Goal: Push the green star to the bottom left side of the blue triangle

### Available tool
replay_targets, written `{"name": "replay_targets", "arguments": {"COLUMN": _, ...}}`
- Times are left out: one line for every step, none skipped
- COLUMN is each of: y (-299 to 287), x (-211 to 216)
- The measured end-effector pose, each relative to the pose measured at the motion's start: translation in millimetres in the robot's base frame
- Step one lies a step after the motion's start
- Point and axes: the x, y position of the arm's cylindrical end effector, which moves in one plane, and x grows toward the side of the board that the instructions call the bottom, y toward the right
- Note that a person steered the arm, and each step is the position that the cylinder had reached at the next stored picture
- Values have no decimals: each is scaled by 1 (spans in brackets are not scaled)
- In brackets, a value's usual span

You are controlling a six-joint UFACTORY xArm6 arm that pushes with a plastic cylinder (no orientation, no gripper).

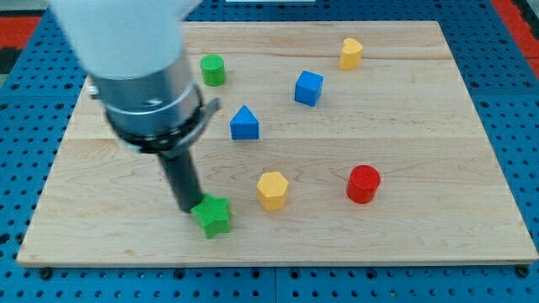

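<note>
So closest to the board's bottom edge, left of centre, sits the green star. My tip is right up against its upper-left side, touching it or as good as. No claw on this arm, so there's no wide or narrow to report, just a plain dark rod hanging from a big grey and white housing that blocks a chunk of the board's top left corner.

A bit further up and to the right of the star is the yellow hexagon block, near it but apart. Further right at about the same depth is the red cylinder, on its own.

Around the middle of the wooden board is the blue triangle. The star lies below it and slightly to its left, with a clear gap between them.

Up and right of the triangle is the blue cube. Up and left of the triangle, near the top edge, is a green cylinder, just beside the arm's housing. Furthest back, toward the top right, is a second yellow block, a heart.
</note>
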Motion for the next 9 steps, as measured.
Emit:
{"name": "replay_targets", "arguments": {"y": -11, "x": -14}}
{"name": "replay_targets", "arguments": {"y": -10, "x": -2}}
{"name": "replay_targets", "arguments": {"y": -50, "x": 31}}
{"name": "replay_targets", "arguments": {"y": -36, "x": 76}}
{"name": "replay_targets", "arguments": {"y": 25, "x": 41}}
{"name": "replay_targets", "arguments": {"y": -14, "x": 31}}
{"name": "replay_targets", "arguments": {"y": 5, "x": 42}}
{"name": "replay_targets", "arguments": {"y": 63, "x": 9}}
{"name": "replay_targets", "arguments": {"y": 31, "x": -12}}
